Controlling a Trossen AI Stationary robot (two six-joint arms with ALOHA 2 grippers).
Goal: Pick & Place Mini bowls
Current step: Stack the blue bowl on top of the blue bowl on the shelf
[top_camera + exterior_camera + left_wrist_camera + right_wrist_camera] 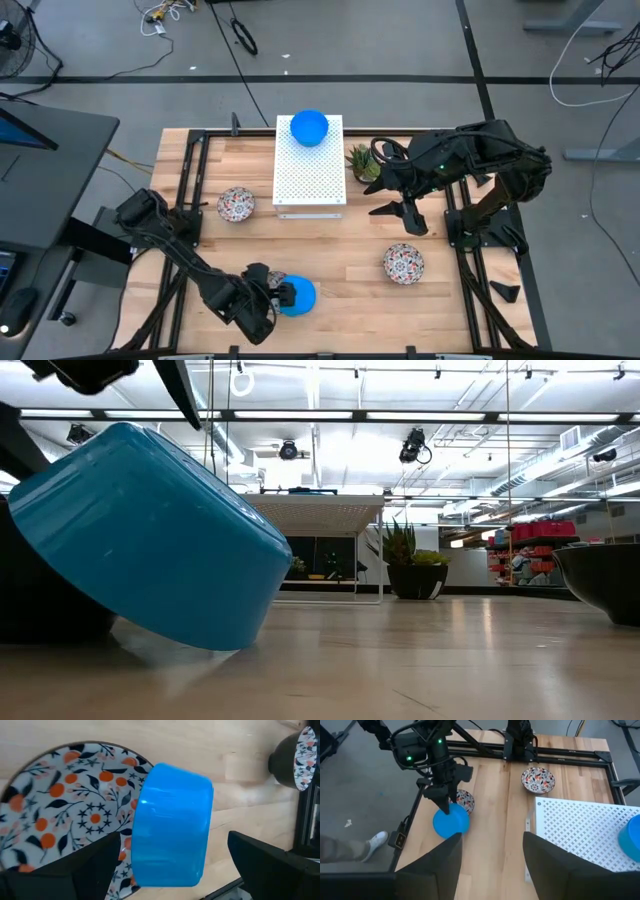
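Worktop [330, 270] seen from above: left gripper [282, 296] low at the near edge, fingers spread wide on either side of a tipped blue bowl [297, 296], not pinching it. Floral bowl beneath [272, 284] barely visible under the arm. Second blue bowl [309, 127] sitting on the far end of the white perforated box [310, 175]. Floral bowl on the left [236, 205] just beside the box; floral bowl on the right [403, 264] well apart, nearer the front. Both patterned bowls empty. Potted plant [362, 163] just right of the box. Right gripper [398, 214] raised over bare wood right of the box, fingers parted, carrying nothing.

Low view: tipped blue bowl [145, 535] filling the left side, leaning on its edge; box [315, 515] and plant [415, 565] behind — dark bowl rim [605, 575] at the right.

Left wrist view: blue bowl [172, 825] on its side, resting against the rim of the floral bowl [65, 800], dark fingers [85, 867] standing clear of it.

Right wrist view: left gripper [442, 800] down at the blue bowl [451, 822], patterned bowl [465, 800] touching behind it, another floral bowl [538, 779] farther off.
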